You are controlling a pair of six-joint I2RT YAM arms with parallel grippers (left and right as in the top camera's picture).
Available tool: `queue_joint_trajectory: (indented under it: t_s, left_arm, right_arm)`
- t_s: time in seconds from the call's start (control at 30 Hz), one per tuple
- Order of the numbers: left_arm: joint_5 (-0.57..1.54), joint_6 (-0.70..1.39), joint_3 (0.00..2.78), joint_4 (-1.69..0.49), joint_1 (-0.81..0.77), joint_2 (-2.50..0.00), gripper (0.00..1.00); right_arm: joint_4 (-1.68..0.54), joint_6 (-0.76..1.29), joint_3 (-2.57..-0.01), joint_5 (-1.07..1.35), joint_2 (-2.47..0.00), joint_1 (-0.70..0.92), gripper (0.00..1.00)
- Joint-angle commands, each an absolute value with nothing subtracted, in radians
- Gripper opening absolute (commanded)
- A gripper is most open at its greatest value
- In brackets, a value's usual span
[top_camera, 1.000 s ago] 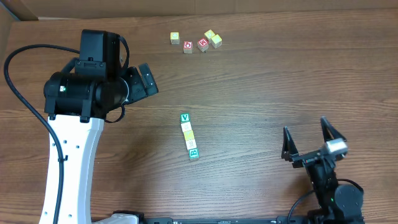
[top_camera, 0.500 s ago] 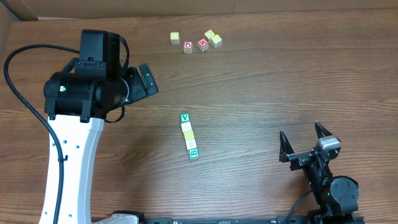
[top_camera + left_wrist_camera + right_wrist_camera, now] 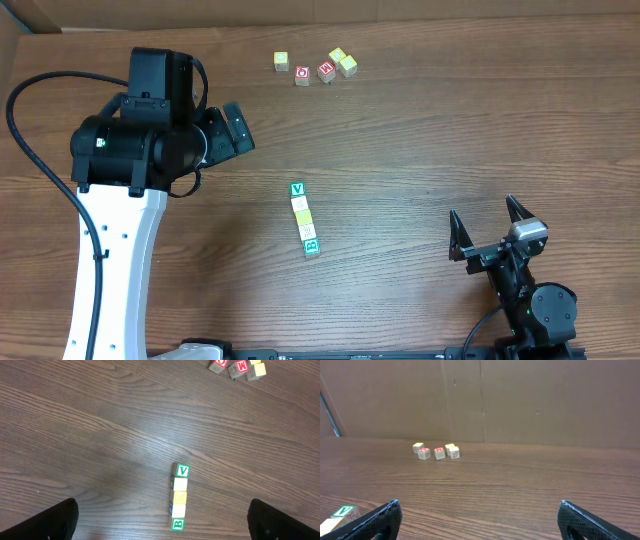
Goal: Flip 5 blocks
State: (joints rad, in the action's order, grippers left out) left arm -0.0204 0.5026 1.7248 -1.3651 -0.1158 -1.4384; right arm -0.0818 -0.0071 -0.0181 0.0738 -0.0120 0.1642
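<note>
Since a second ago my right pincer (image 3: 483, 212) has dipped a little, jaws spread wide and empty, my left pincer (image 3: 236, 127) likewise wide open, holding nothing, blocks (image 3: 304, 218) in a touching row mid-tabletop (image 3: 420, 130), V farthest, B nearest, well apart from both pincers

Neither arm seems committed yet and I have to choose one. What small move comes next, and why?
Probably lower the left end effector toward the B block, the end of the five-block row nearest its fingers. It is open and holds nothing, and its wrist view looks down on the row. The right end effector, also open, sits off to one side.
</note>
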Motion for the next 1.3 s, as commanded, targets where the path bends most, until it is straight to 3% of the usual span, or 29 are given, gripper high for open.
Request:
queue_joint_trajectory:
  t_s: [0.0,0.97,1.27]
  left_arm:
    - [-0.033,0.513,1.734,-1.364,-0.111,-1.440,1.00]
    - [-0.034,0.513,1.734,-1.364,-0.117,-1.443,1.00]
    - [-0.033,0.513,1.734,-1.364,-0.117,-1.284,1.00]
  right_arm:
    - [-0.077,-0.004,-0.008,0.073,-0.003,0.168,1.00]
    - [-0.078,-0.004,-0.008,0.073,-0.003,0.168,1.00]
    - [-0.077,-0.004,-0.008,0.073,-0.003,0.168,1.00]
